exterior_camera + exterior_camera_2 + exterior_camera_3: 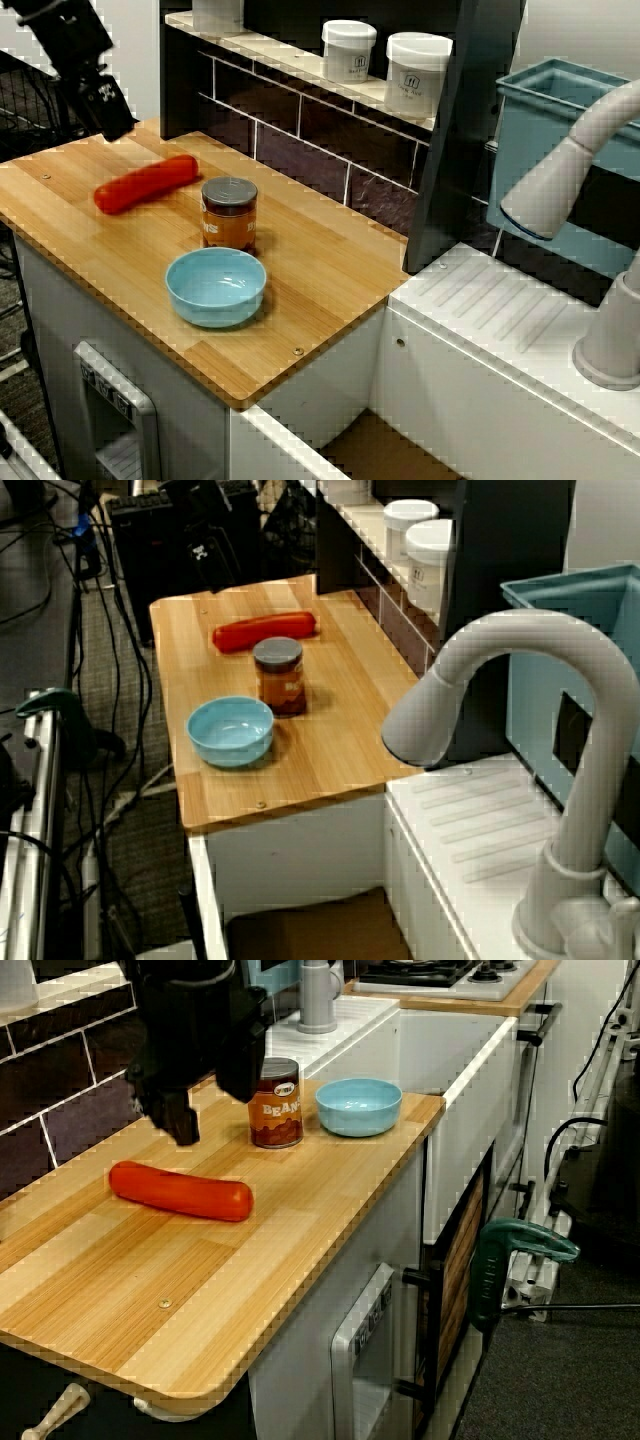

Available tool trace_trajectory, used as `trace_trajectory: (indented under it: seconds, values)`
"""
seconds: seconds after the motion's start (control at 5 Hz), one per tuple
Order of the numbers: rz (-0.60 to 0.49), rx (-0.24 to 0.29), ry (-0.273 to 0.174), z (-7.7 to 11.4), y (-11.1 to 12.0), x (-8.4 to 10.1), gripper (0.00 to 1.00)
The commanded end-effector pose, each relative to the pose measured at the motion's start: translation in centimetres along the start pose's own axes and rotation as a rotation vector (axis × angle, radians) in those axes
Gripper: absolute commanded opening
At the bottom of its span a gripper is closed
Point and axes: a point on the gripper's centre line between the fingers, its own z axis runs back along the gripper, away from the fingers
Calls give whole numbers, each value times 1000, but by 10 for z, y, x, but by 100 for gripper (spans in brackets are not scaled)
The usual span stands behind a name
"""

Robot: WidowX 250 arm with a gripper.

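Black pincer is hanging over the back end of the wooden table, clear of the surface. In the low view along the table the two fingers stand fairly wide apart, with nothing between them, so it's carrying nothing.

The closest thing to it is the red sausage. It's lying flat on the wood just below the pincer and a little out toward the table's front edge. There's a visible gap, so they're not touching. In the high view from the sink side the sausage sits between the pincer and the other stuff.

Past the sausage, going away from the pincer, there's a beans can standing upright with its lid on. Farther out the same way is a light blue bowl, right way up and just beside the can. I can't tell if the two are touching.

Off to the pincer's side along the wall, two white tubs sit on a shelf above the dark tiles. The white faucet is way off at the other end.
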Motion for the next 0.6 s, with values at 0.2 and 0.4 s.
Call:
trace_trajectory:
  seconds: [0.2, 0.4]
  values:
    - [-680, -299, 210, -18, -25, 10, 100]
    - [-857, -360, 220, -21, -31, 2, 100]
